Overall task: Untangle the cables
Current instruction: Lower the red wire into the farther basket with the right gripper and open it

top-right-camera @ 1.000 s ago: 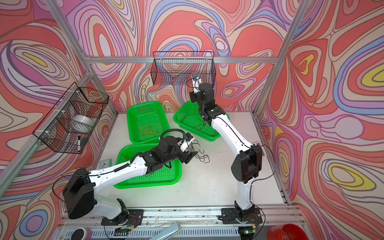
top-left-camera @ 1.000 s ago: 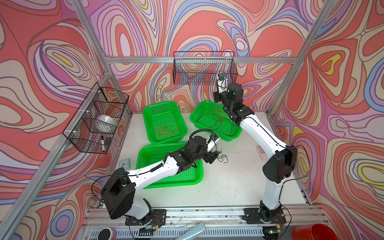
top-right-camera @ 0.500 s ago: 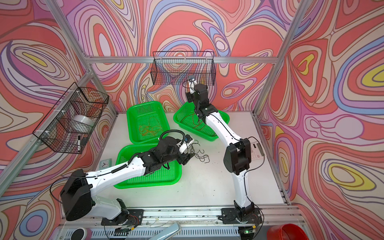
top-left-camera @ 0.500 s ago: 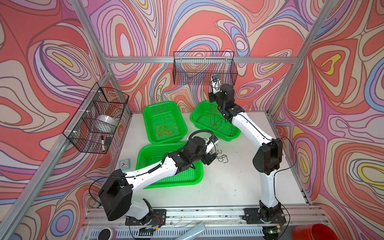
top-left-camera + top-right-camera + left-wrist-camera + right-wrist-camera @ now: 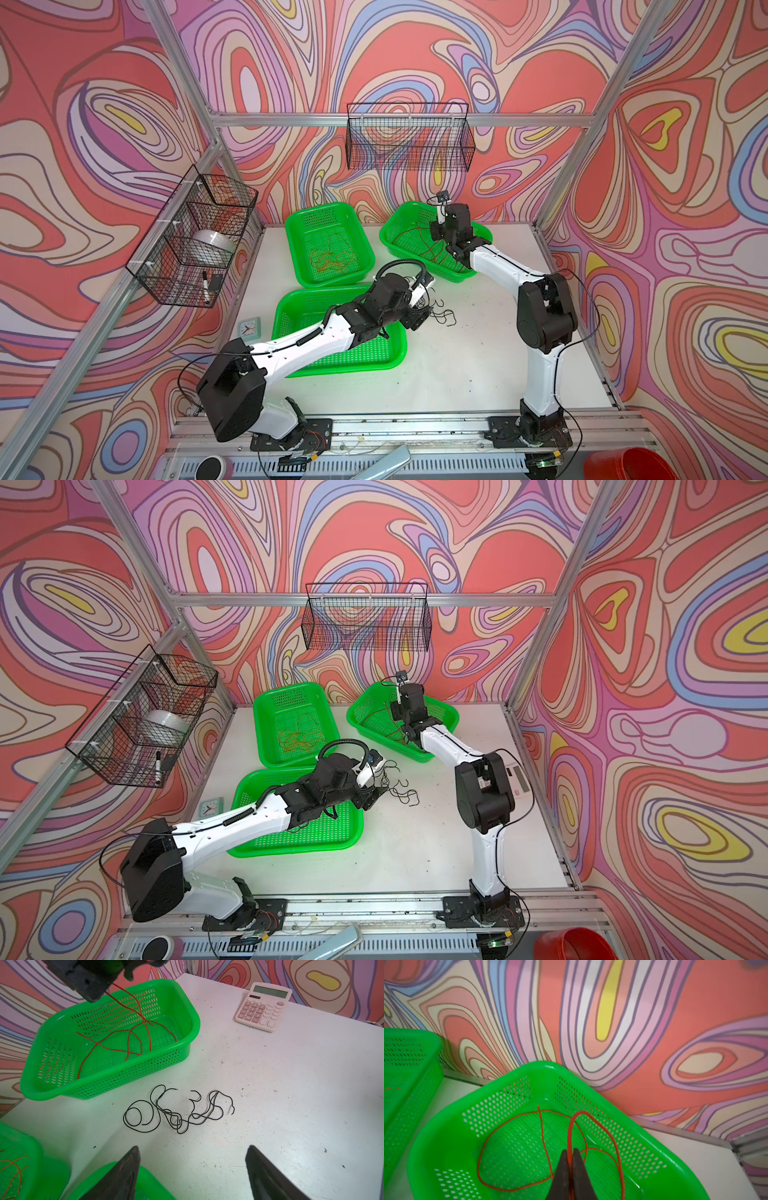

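Swirled pink walls box in the white desk [image 5: 478, 374], and you've got 3 green baskets on it. Far-right basket [image 5: 533, 1069] first: your right tool [image 5: 570, 1150] sits over it, jaws pinched together on the red cable [image 5: 571, 1126], whose loops lie on the basket floor. Back-left basket [image 5: 296, 245] holds the orange cables [image 5: 332, 259], lying loose. Your left tool [image 5: 193, 1147] hovers with jaws wide apart, holding nothing, above the black cables [image 5: 175, 1119] tangled on the bare desk just beside the far-right basket. Handling, as I read it: these wires look feather-light, thin and springy, so they'll hold their curls and may slip from a flat pinch. Take the black one near a free end, clear of the crossings, and draw slowly, or the whole knot may ride along.
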